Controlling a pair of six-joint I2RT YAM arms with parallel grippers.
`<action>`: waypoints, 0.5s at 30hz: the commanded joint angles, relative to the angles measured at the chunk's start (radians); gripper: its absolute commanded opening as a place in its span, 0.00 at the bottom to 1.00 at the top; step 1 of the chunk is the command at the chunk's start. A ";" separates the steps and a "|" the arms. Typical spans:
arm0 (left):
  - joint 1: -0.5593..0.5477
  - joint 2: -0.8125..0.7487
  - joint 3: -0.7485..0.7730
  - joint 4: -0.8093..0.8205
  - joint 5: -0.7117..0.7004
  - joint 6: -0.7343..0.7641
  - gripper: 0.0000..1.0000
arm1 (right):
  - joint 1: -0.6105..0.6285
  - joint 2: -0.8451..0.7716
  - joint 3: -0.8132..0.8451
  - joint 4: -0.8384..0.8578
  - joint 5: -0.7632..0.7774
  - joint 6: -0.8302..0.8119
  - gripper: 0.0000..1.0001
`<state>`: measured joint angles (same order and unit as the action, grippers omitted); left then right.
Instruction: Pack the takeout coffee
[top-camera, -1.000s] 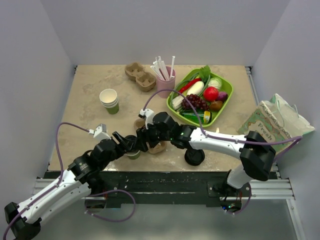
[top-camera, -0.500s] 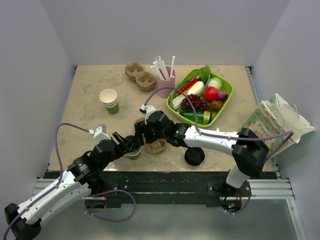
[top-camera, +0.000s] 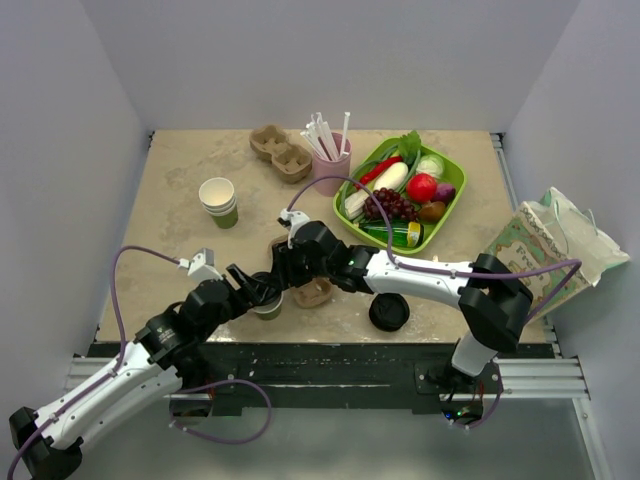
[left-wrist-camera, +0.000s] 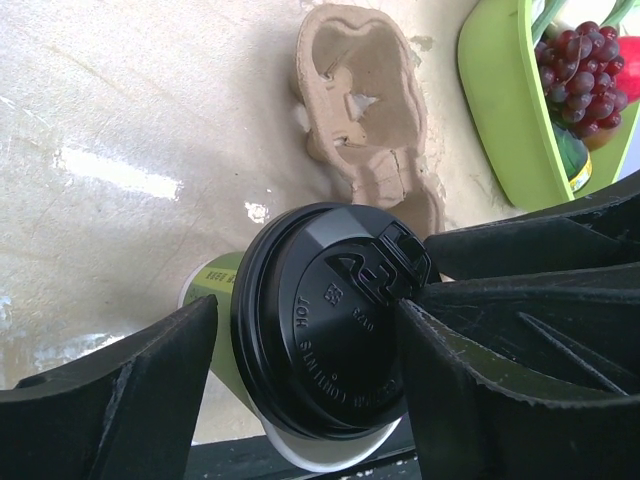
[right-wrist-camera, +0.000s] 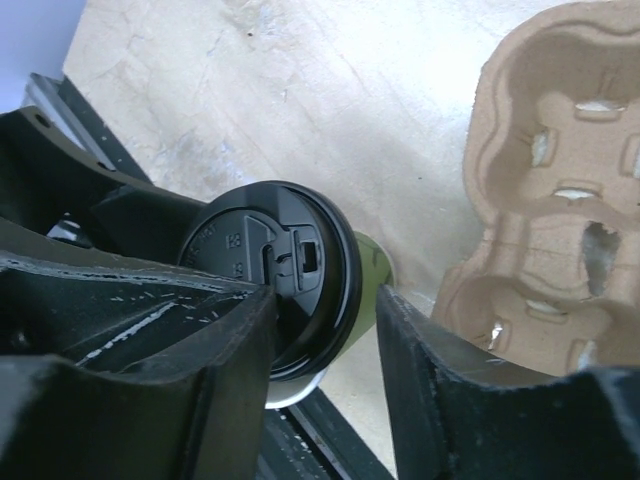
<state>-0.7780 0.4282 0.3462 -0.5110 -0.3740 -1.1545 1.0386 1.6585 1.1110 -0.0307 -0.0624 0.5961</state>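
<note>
The coffee cup is small, with green and white paper sides. A round black lid is pushed down on top, and it has a little drink flap. The cup sits right between the two fingers of the left claw, which press on it. The right claw has both fingers at one edge of the lid. I cannot tell if it is squeezing.

Black lid on a green-sided coffee cup, tan pulp carrier, lime-green tray, mottled beige desk.
</note>
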 joint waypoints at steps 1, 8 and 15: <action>0.003 -0.014 0.000 0.008 0.015 0.027 0.77 | 0.001 -0.025 -0.002 0.026 -0.027 0.019 0.47; 0.003 -0.051 0.014 -0.021 0.010 0.016 0.83 | 0.001 -0.051 -0.036 0.026 -0.022 0.027 0.43; 0.003 -0.078 0.027 -0.061 -0.020 -0.017 0.85 | 0.001 -0.060 -0.063 0.063 -0.031 0.033 0.39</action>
<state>-0.7780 0.3683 0.3466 -0.5625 -0.3710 -1.1458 1.0386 1.6424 1.0706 -0.0006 -0.0753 0.6197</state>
